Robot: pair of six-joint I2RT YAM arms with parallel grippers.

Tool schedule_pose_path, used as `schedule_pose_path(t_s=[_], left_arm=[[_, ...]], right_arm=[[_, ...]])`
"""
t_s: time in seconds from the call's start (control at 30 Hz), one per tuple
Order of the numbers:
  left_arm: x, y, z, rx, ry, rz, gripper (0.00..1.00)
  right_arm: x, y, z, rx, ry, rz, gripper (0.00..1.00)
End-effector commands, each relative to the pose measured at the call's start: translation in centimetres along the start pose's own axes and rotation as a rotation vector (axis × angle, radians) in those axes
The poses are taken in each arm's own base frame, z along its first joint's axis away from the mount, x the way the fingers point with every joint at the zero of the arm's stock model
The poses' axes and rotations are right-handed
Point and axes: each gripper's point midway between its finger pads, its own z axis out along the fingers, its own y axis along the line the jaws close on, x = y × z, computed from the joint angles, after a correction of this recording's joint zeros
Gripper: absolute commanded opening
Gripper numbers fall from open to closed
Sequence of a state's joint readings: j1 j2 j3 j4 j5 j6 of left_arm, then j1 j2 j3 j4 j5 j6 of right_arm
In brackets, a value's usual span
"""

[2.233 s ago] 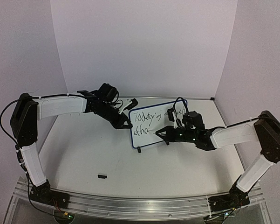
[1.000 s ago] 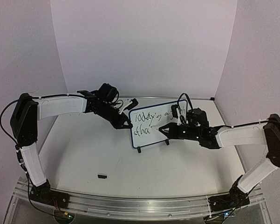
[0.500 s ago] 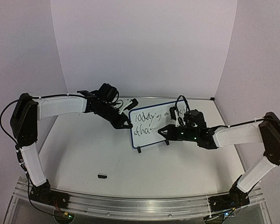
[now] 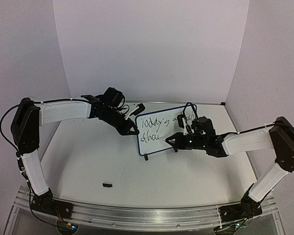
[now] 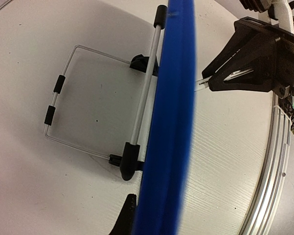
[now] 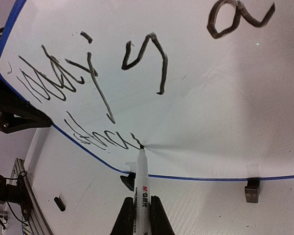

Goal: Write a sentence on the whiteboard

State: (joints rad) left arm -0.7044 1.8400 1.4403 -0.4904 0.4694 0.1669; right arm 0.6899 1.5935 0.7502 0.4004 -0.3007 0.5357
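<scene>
The whiteboard (image 4: pixel 159 128), white with a thin blue rim, stands upright on small black feet at mid-table. My left gripper (image 4: pixel 132 131) is shut on its left edge; in the left wrist view the blue rim (image 5: pixel 171 122) runs up the frame with one black finger (image 5: pixel 123 218) beside it. My right gripper (image 6: pixel 142 211) is shut on a white marker pen (image 6: pixel 142 181). The pen's tip touches the board at the end of the lower line. The sentence (image 6: pixel 95 81) is black script in two lines.
A small black pen cap (image 4: pixel 107 185) lies on the table near the front left. A wire stand (image 5: pixel 63 98) props the board from behind. An aluminium rail (image 4: pixel 137 214) runs along the near edge. Walls close in at the back and sides.
My right gripper has shifted slightly down and left with the pen, and the lower line of script has grown by a stroke. The left arm and the board have not moved.
</scene>
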Motion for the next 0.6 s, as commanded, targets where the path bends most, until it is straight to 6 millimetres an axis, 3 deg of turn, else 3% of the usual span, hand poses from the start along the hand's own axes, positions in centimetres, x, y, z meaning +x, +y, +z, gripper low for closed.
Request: schedule_pose_path(t_s=[0.0, 0.57], left_arm=[[-0.3, -0.9, -0.1, 0.016, 0.017, 0.018, 0.00], [-0.3, -1.0, 0.0, 0.017, 0.016, 0.020, 0.00]], right_arm=[[-0.8, -0.1, 0.3, 0.011, -0.026, 0.004, 0.00], [-3.5, 1.4, -1.5, -0.006, -0.116, 0.000, 0.00]])
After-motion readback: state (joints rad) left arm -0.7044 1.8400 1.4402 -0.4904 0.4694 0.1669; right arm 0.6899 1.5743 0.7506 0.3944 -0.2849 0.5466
